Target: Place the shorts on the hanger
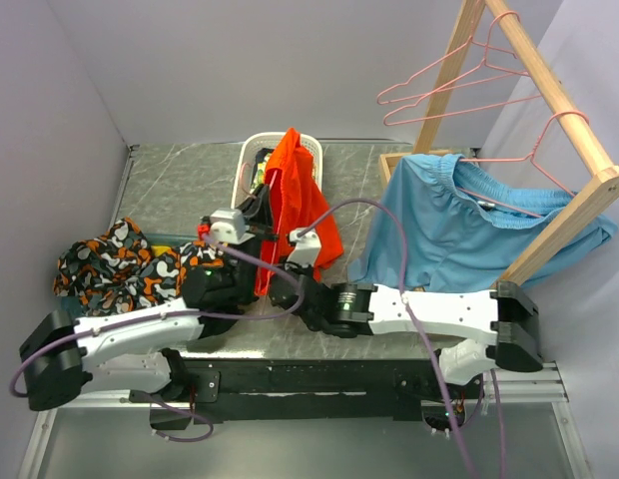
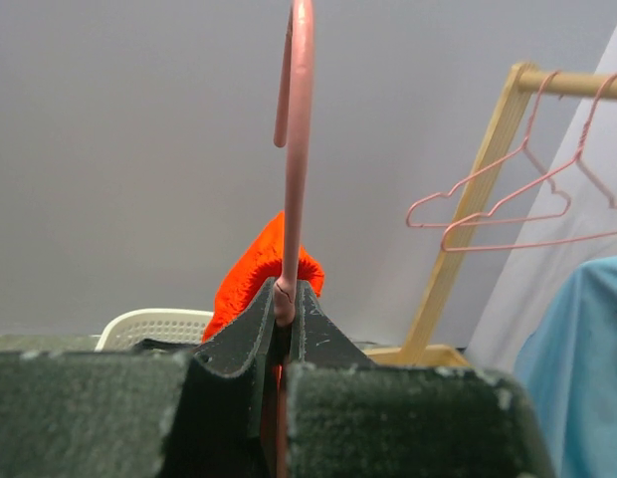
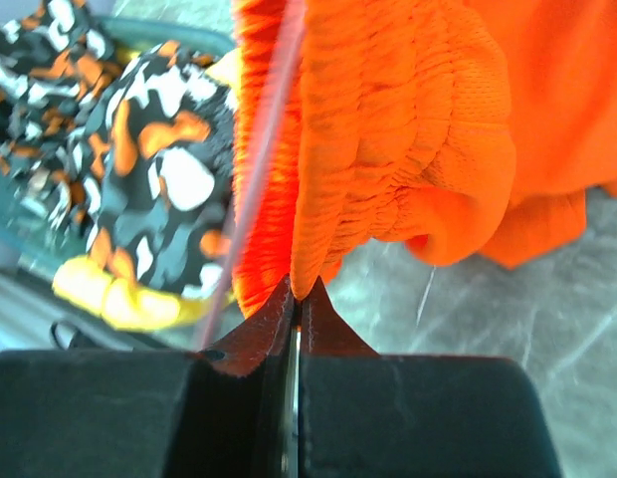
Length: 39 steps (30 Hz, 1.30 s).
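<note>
The left gripper (image 2: pixel 285 317) clamps the pink hanger (image 2: pixel 298 149) by its stem, the hook rising above its fingers. The right gripper (image 3: pixel 299 297) pinches the waistband edge of the shorts (image 3: pixel 388 139), which bunch just beyond its tips. Draping looks half done. Next, I'd say, the waistband needs drawing along the hanger's arm.

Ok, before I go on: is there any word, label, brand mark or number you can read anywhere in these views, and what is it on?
No readable text in any view.
shorts: plain red-orange fabric, no tag showing.
hanger: bare pink wire, no label.
patterned cloth: orange, black and white blotches, no letters.
blue shorts: plain.
arms' white casings: any marking is too small to tell.
</note>
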{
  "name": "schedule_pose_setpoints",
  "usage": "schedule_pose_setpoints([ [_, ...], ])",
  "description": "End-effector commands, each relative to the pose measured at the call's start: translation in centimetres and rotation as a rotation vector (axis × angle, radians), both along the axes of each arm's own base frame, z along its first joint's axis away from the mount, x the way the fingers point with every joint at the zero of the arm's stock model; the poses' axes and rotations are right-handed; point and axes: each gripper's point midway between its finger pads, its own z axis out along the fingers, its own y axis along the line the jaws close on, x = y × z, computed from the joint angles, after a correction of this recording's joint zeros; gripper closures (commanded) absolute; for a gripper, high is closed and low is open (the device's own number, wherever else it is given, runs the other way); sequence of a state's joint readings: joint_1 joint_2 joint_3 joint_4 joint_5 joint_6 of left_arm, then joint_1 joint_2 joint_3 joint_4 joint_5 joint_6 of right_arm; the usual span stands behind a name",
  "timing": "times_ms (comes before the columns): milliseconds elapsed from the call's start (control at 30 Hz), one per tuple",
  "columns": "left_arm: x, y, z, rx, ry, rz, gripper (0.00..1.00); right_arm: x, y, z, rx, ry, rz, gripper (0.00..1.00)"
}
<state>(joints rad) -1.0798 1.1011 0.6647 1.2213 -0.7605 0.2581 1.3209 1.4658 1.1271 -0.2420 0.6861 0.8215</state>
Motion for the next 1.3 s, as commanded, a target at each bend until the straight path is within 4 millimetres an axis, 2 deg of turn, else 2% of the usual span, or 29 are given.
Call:
schedule_pose_setpoints([
  [0,-1.4,4.7,7.5,-0.355,-0.231,0.027,0.99,-2.3,-1.1,3.9,0.043,0.006,0.026,1.0],
  [233,1.1,5.2,8.1,-0.394,-0.249,0.018,0.99,-4.9,-1.4,5.1,0.071,0.067,0.129,1.0],
  [400,2.8,4.5,7.6,-0.39,-0.242,0.004,0.99,-5.7,-1.7,6.2,0.082,0.076,0.163,1.0],
  [633,4.4,3.5,6.2,-0.398,-0.224,-0.017,0.99,-6.5,-1.9,9.7,0.157,0.067,0.216,1.0],
  [733,4.5,2.8,5.3,-0.404,-0.21,-0.055,0.99,-5.8,-2.4,10.8,0.168,0.053,0.202,1.0],
  [833,4.2,2.0,4.9,-0.391,-0.183,-0.121,0.99,-4.1,-2.9,11.1,0.16,0.051,0.187,1.0],
  [867,3.8,2.1,5.1,-0.386,-0.177,-0.137,0.99,-2.7,-3.5,11.1,0.16,0.05,0.157,1.0],
  [900,3.8,1.4,4.4,-0.364,-0.146,-0.171,0.99,-2.1,-3.8,11.1,0.157,0.046,0.157,1.0],
  [967,3.2,1.1,4.5,-0.343,-0.117,-0.214,0.99,-1.3,-4.2,11.8,0.186,0.043,0.167,1.0],
  [1000,3.5,-0.3,2.9,-0.285,-0.044,-0.256,0.99,-0.2,-4.9,12.2,0.189,0.03,0.146,1.0],
  [1100,2.5,-0.5,2.5,-0.273,-0.006,-0.318,0.99,1.3,-5.8,13.6,0.204,0.005,0.126,1.0],
  [1133,2.7,-1.2,1.2,-0.227,0.052,-0.328,0.99,1.4,-5.8,13.9,0.209,0.005,0.134,1.0],
  [1200,2.4,-1.4,1.6,-0.192,0.079,-0.345,0.99,1.7,-5.7,14.8,0.218,-0.009,0.144,1.0],
  [1233,2.6,-2.0,0.6,-0.147,0.124,-0.356,0.99,1.7,-5.5,15.3,0.226,-0.017,0.156,1.0],
  [1267,2.3,-2.0,0.7,-0.136,0.124,-0.365,0.99,1.5,-5.2,15.6,0.225,-0.018,0.171,1.0],
])
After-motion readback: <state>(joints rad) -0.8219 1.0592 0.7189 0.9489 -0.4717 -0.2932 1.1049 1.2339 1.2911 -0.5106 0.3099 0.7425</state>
